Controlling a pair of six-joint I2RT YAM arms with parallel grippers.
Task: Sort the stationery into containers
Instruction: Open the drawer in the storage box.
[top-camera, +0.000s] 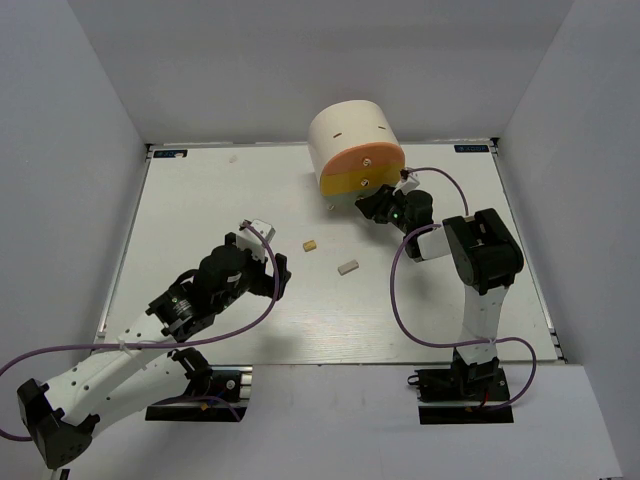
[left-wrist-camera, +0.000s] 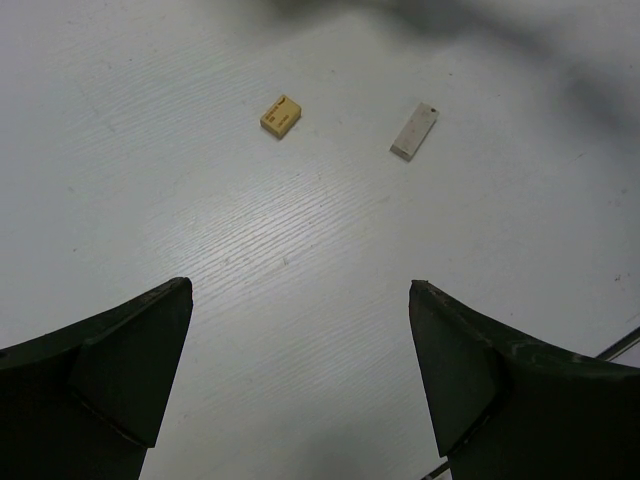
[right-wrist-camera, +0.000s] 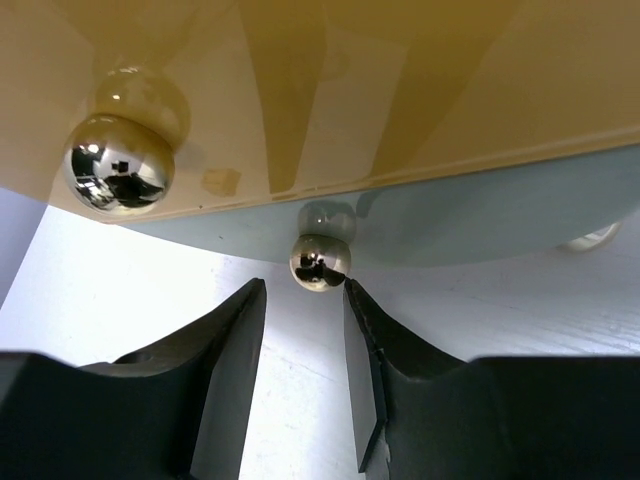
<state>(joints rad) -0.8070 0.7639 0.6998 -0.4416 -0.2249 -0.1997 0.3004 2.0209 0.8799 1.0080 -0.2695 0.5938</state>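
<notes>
Item: cream organiser (top-camera: 352, 135), standing at the far edge of the surface (top-camera: 200, 200) with its drawer fronts turned toward the arms so the knobs can be reached; salmon-orange top drawer (top-camera: 366, 157), yellow middle drawer (right-wrist-camera: 400, 90) and grey-green bottom drawer (right-wrist-camera: 480, 215) all appear shut. Right jaws: brought low against the organiser's base, a narrow gap apart, one tip on each side of the bottom drawer's knob (right-wrist-camera: 320, 262), which sits just beyond the tips; no contact shows; judged to be lined up this way for a pinch and pull to open that drawer; the yellow drawer's knob (right-wrist-camera: 118, 175) hangs up and to the left, outside the jaws. Left jaws: wide apart, holding nothing, poised above the surface and aimed at the loose pieces, likely waiting for a drawer to be open. Stationery in view: tan eraser (left-wrist-camera: 281, 115) and grey eraser (left-wrist-camera: 414, 130), lying flat near each other but apart, mid-surface, ahead of the left jaws and well short of the organiser; neither sorted yet; no pens or highlighters in view.
</notes>
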